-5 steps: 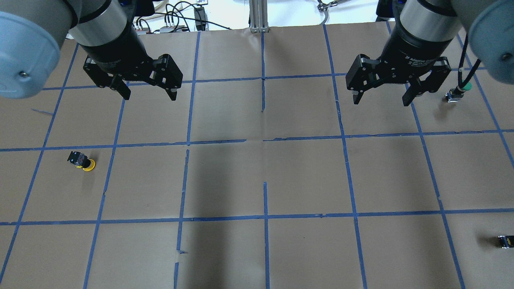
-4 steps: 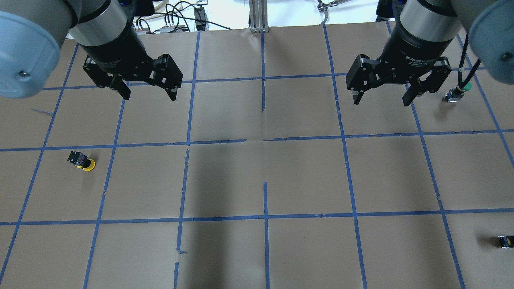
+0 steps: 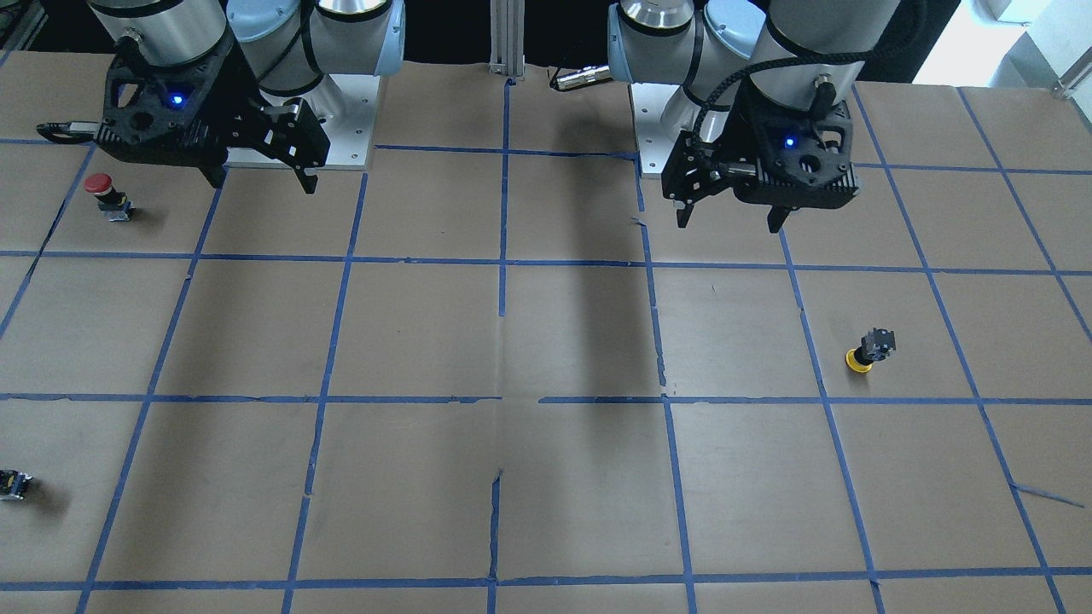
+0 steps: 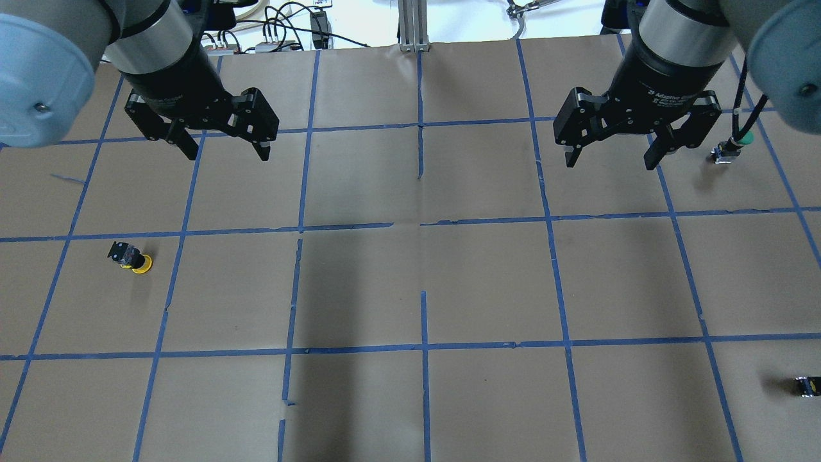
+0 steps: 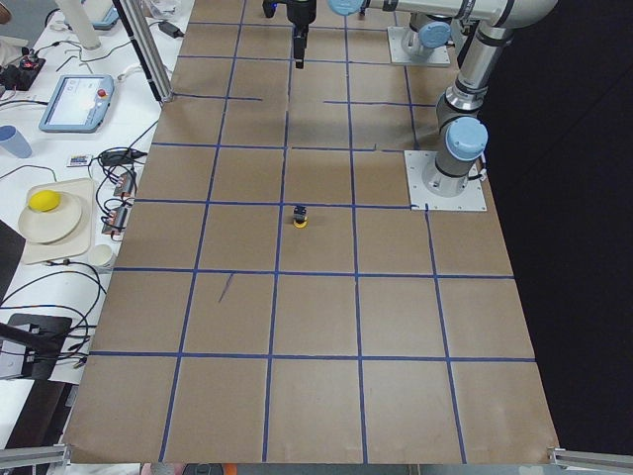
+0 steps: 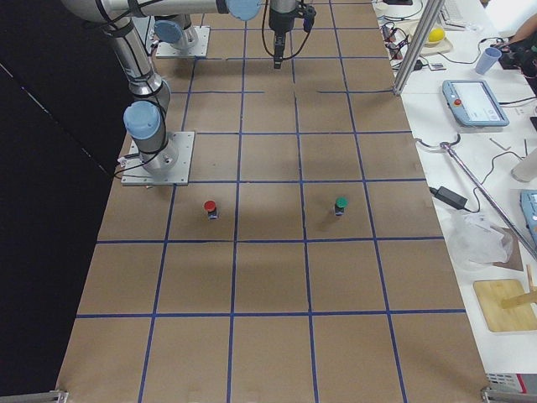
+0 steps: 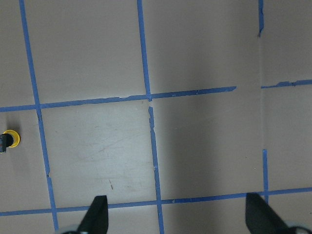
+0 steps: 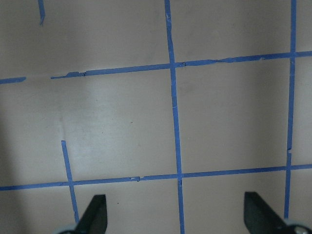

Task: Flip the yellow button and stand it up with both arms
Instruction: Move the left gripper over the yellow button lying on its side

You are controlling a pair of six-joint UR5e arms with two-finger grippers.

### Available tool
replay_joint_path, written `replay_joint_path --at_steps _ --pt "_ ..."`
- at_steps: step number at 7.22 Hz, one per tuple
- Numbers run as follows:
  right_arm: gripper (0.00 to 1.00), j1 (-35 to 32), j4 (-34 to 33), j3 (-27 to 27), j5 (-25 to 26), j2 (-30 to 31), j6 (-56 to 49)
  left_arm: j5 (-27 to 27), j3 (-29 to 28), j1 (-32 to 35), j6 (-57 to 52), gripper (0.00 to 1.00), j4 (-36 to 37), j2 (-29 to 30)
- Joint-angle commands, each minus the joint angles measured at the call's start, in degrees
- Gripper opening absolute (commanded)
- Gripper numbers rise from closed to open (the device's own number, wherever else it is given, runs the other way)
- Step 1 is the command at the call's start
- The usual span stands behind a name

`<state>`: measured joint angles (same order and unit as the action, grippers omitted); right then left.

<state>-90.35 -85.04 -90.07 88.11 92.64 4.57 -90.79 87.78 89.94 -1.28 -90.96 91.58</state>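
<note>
Plainly, the 2 fingers (image 7: pixel 97 214) of the left gripper (image 4: pixel 228 154) stood spread wide. Only brown paper and blue tape showed in the gap between them in the left wrist view. The right gripper (image 4: pixel 609 162) was likewise released, its 2 fingers (image 8: pixel 96 213) far apart and holding nothing. Both grippers hung above the table (image 4: pixel 487 282) with their fingers pointing down. They were over the middle rows of squares, each on its own side and well apart from the other.

The yellow button (image 4: pixel 133 258) sat on the paper on the robot's left side. It was about as far from the base as the left gripper, well apart from it, and nothing touched it. Its yellow cap lay down against the paper, with the dark body above it and leaning a little. In the left wrist view it showed only at the left edge, partly cut off.

On the robot's right side, a red button (image 3: pixel 101 189) stood cap up near the right gripper. A green button (image 4: pixel 737 142) stood cap up farther out.
</note>
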Motion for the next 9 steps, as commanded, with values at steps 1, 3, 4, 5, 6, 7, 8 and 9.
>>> replay_joint_path --at_steps 1,3,4,5,6,7,8,9 --pt "1.00 0.1 -0.1 0.1 0.2 0.0 0.0 0.9 0.0 -8.1 0.5 0.99 -0.3 3.1" --pt "1.00 0.0 -0.3 0.0 -0.2 0.0 0.0 0.1 0.4 -12.5 -1.5 1.00 0.0 6.4" --pt "1.00 0.1 -0.1 0.0 0.6 0.1 0.0 0.2 1.2 -16.7 -4.8 1.00 0.6 7.7" --pt "1.00 0.1 0.3 0.0 -0.1 0.0 0.1 0.2 2.3 -21.3 -6.0 0.99 3.7 10.3" --pt "1.00 0.1 -0.1 0.0 -0.1 0.0 0.0 0.3 4.4 -25.5 -10.8 0.99 6.7 11.7" --pt "1.00 0.1 1.0 0.0 0.1 0.0 0.0 0.5 6.9 -26.8 -14.2 0.95 9.3 12.2" --pt "1.00 0.2 3.5 -0.4 0.3 0.0 -0.1 0.3 8.9 -27.8 -19.8 0.99 11.9 12.6" --pt "1.00 0.1 3.3 0.1 0.7 0.7 0.2 0.3 10.0 -28.8 -32.1 0.99 14.2 13.4"
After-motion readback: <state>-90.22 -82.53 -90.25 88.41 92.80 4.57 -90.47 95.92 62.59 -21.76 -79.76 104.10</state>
